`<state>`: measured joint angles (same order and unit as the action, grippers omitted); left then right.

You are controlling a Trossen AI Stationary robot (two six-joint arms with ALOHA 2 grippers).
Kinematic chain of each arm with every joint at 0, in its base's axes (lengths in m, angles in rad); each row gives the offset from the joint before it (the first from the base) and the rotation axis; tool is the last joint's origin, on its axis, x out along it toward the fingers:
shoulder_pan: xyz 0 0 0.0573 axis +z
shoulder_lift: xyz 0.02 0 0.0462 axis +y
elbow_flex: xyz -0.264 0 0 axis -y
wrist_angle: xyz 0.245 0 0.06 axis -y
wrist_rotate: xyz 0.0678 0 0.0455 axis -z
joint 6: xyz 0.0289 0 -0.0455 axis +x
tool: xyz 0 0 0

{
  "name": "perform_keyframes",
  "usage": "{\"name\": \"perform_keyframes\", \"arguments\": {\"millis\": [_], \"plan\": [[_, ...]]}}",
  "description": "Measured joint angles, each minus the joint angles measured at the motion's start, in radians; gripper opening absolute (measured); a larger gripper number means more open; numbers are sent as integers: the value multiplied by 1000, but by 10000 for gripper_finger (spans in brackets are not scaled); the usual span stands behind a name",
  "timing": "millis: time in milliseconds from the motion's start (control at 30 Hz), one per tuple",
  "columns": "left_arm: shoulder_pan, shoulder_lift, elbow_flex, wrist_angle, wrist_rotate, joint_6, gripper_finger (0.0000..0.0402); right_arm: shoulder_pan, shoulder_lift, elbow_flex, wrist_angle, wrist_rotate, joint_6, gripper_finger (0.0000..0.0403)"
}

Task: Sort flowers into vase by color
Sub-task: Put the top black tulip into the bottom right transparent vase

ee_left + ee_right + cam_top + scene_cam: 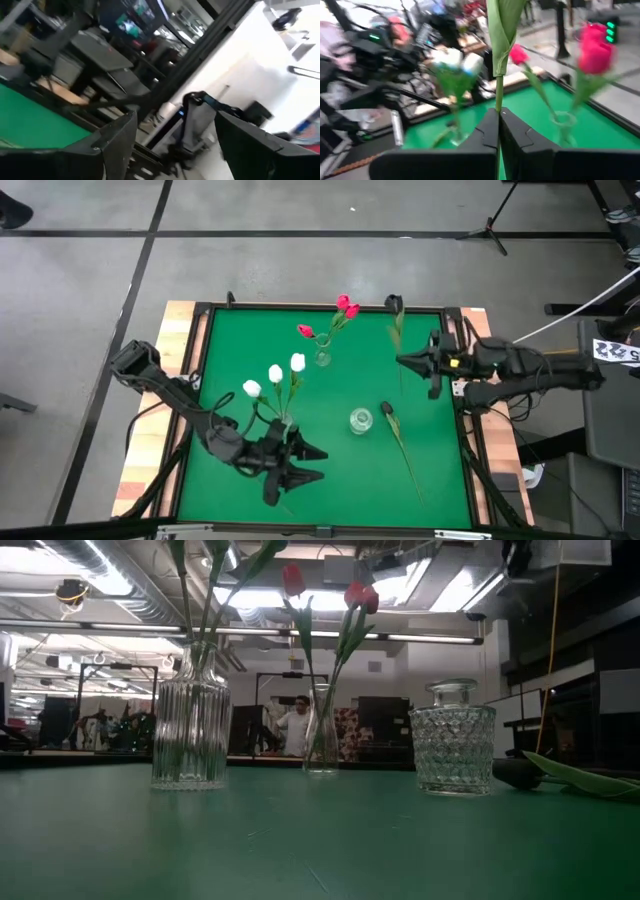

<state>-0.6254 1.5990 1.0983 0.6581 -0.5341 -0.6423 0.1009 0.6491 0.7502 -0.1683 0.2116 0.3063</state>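
Three white tulips stand in a ribbed glass vase. Three red-pink tulips stand in a narrow glass vase. A cut-glass jar holds nothing. One near-black tulip lies flat on the green mat, near the jar. My right gripper is shut on another near-black tulip by the mat's right side. My left gripper is open and holds nothing, near the near edge, in front of the ribbed vase. Another dark tulip lies on the mat's left part, mostly hidden under my left arm. My right gripper pinches the dark tulip's thin green stem between its two shut fingers, below a folded leaf. The fingers come level from the table's right and lie across the stem. The head points toward the far edge.
The green mat is framed by a black rail and wooden table edges. The three glass vessels stand near its middle. The stem of the tulip lying near the jar runs toward the near right corner. A person stands far off in the room.
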Motion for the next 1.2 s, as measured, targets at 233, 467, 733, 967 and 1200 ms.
{"name": "perform_keyframes", "arguments": {"millis": [233, 467, 733, 967, 1200], "plan": [[-29, 65, 110, -49, -175, 158, 265, 282, 54, 1, 103, 271, -2, 1], [-23, 265, 315, -79, -322, 251, 265, 470, 157, 1, 273, 427, -26, 1], [33, 358, 408, -71, -453, 241, 265, 585, 241, 1, 426, 442, -110, 1], [117, 404, 446, -73, -365, 199, 265, 613, 333, 1, 537, 403, -109, 1], [140, 413, 452, -71, -348, 199, 265, 613, 370, 0, 587, 372, -110, 1]]}}
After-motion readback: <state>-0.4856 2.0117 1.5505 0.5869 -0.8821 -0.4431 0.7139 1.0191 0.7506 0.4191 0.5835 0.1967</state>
